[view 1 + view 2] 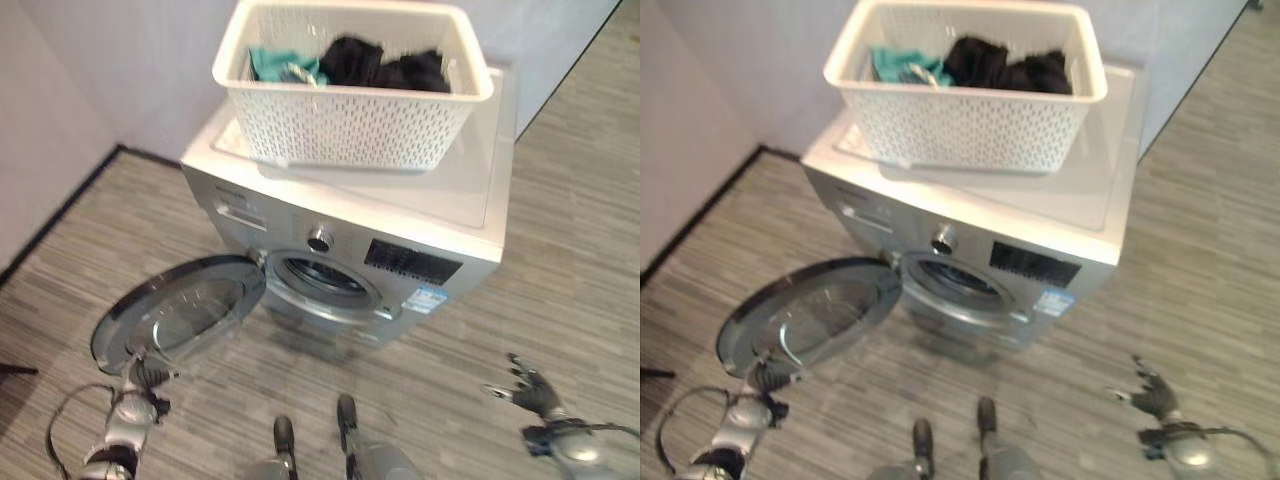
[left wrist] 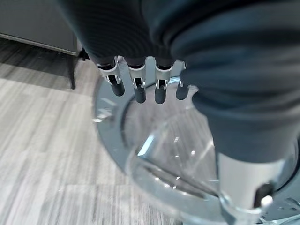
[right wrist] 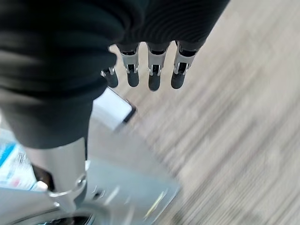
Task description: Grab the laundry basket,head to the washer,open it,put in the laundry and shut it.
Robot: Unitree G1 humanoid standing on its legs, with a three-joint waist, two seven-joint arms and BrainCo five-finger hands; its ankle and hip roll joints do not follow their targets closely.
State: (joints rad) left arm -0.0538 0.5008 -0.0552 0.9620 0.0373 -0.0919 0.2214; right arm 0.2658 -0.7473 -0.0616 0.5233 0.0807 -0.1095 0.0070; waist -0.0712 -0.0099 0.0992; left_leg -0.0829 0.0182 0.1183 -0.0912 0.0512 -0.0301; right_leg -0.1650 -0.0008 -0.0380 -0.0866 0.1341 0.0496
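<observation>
Laundry, soft and light, lies in the white basket atop the washer; pinch a bunched fold. Door stands open. Left robot hand at door edge and right robot hand are both released, empty.

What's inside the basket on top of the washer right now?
The white basket holds a teal cloth at one end and black clothes beside it. Anything beneath them is hidden by the pile and the basket walls.
</observation>
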